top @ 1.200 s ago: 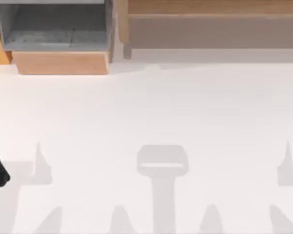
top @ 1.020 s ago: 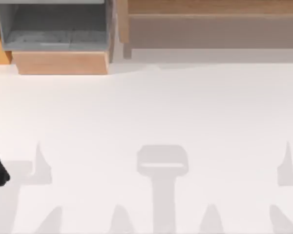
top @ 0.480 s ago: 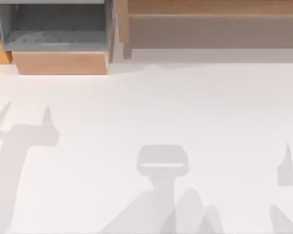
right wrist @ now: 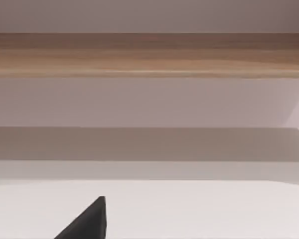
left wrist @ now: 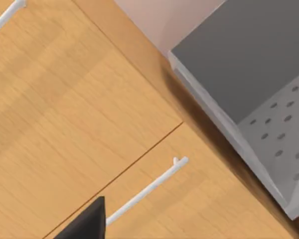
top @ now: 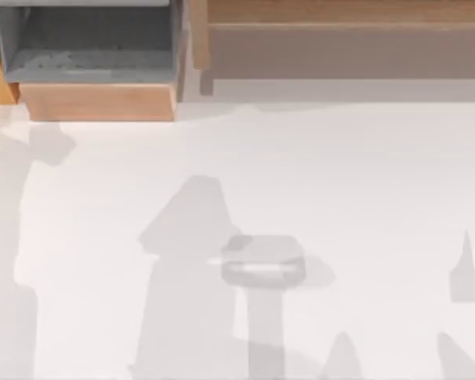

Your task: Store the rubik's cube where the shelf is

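The left arm has left the left edge; its shadow now reaches the wooden cabinet (top: 99, 101).

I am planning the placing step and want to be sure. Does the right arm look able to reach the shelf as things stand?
Probably yes. In the right wrist view the shelf lies straight ahead across the white table, its recess open toward the arm, and nothing stands between them.

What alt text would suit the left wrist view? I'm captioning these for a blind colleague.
Light wooden cabinet front with two thin white bar handles, seen at a slant. Beside it is a grey compartment whose pale floor is dotted with small holes. A black tip of the left gripper juts in at the edge.
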`<state>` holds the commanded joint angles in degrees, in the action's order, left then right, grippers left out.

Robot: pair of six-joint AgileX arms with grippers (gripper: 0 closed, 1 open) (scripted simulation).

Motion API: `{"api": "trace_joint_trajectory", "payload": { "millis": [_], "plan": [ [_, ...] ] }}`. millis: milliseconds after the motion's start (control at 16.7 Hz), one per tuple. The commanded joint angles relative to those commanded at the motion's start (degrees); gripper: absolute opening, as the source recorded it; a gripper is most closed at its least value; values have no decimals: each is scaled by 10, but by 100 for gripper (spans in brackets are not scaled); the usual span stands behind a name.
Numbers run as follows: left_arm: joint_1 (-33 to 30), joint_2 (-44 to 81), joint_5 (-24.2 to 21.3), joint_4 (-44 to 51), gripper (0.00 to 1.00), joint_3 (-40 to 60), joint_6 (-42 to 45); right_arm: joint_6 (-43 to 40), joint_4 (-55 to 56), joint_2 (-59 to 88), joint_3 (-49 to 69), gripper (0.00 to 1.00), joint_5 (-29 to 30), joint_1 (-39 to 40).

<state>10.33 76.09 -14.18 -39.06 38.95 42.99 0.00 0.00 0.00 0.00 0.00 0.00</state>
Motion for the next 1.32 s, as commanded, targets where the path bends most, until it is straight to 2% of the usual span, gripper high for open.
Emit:
{"api": "trace_joint_trajectory", "payload": {
  "millis": [420,840,1080,1320],
  "plan": [
    [70,275,-47,-133,100,110,206,0,0,0,0,100,0,0],
    [137,495,-90,-241,100,203,430,0,0,0,0,100,0,0],
    [137,546,-125,-283,100,241,478,0,0,0,0,100,0,0],
    [137,546,-125,-283,100,241,478,0,0,0,0,100,0,0]
  ]
}}
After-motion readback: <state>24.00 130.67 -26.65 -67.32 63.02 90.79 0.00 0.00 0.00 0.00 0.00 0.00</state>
